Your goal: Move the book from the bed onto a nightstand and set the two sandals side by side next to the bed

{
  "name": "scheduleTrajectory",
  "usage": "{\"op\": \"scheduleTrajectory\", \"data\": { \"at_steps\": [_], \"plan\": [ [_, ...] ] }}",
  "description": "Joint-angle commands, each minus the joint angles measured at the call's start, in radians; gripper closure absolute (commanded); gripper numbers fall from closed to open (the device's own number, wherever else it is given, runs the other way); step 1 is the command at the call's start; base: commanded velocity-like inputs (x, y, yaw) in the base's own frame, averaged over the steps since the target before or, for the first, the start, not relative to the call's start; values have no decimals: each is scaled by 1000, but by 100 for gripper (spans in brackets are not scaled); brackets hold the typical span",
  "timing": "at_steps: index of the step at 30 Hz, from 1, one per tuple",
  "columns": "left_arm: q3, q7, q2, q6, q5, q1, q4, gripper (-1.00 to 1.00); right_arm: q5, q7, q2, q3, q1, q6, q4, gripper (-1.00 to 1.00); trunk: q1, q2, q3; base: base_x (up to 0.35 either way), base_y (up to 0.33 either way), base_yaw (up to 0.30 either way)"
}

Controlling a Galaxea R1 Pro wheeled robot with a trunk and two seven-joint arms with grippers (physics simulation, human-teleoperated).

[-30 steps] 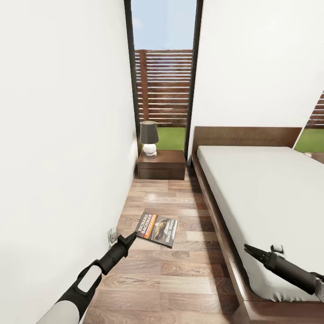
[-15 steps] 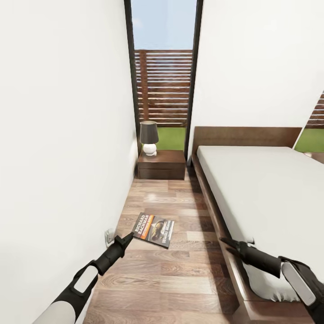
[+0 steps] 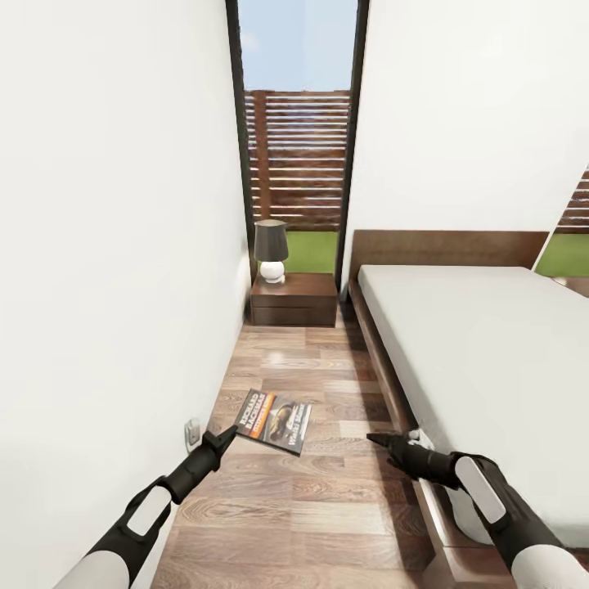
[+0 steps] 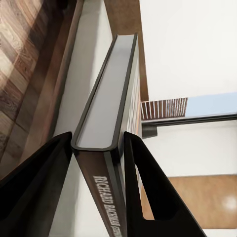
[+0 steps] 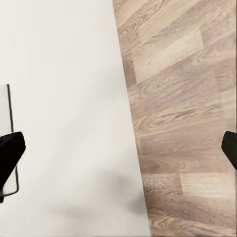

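You are holding the book [image 3: 273, 421] in your left gripper [image 3: 225, 435], its jaws clamped on the spine end, so the book sticks out flat and slightly tilted above the wood floor [image 3: 311, 499], in the narrow aisle between the white wall [image 3: 106, 270] and the bed [image 3: 483, 360]. The left wrist view looks along the book's edge [image 4: 106, 94], pinched between both fingers [image 4: 39, 182], a grip that likely keeps it steady for carrying. The nightstand [image 3: 294, 298], with a lamp [image 3: 271, 250] on it, stands well ahead at the aisle's end, beside the headboard. Your right gripper [image 3: 380, 440] hovers empty over the floor by the bed frame; its fingertips sit at opposite edges of the right wrist view, so its jaws stand apart.
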Motion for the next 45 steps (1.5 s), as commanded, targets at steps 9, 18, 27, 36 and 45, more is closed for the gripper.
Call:
{"op": "scheduleTrajectory", "data": {
  "at_steps": [9,18,27,36,45],
  "plan": [
    [2,-2,-2,9,8,4,-1,100,9,-94,68,0,-12,-8,88,-100,0,-1,-1,0,0,0],
    [0,-2,-14,3,9,4,-10,100,116,-104,66,-1,-13,-117,214,-100,0,-1,-1,0,0,0],
    [-9,-3,-15,2,9,4,-10,100,238,-93,67,2,-13,-233,326,-100,0,-1,-1,0,0,0],
    [-11,-2,-15,2,9,4,-10,100,293,-90,65,-3,-13,-304,421,-100,0,-1,-1,0,0,0],
    [-12,-1,-15,1,9,4,-10,100,399,-69,64,-6,-13,-466,584,-100,0,-1,-1,0,0,0]
  ]
}}
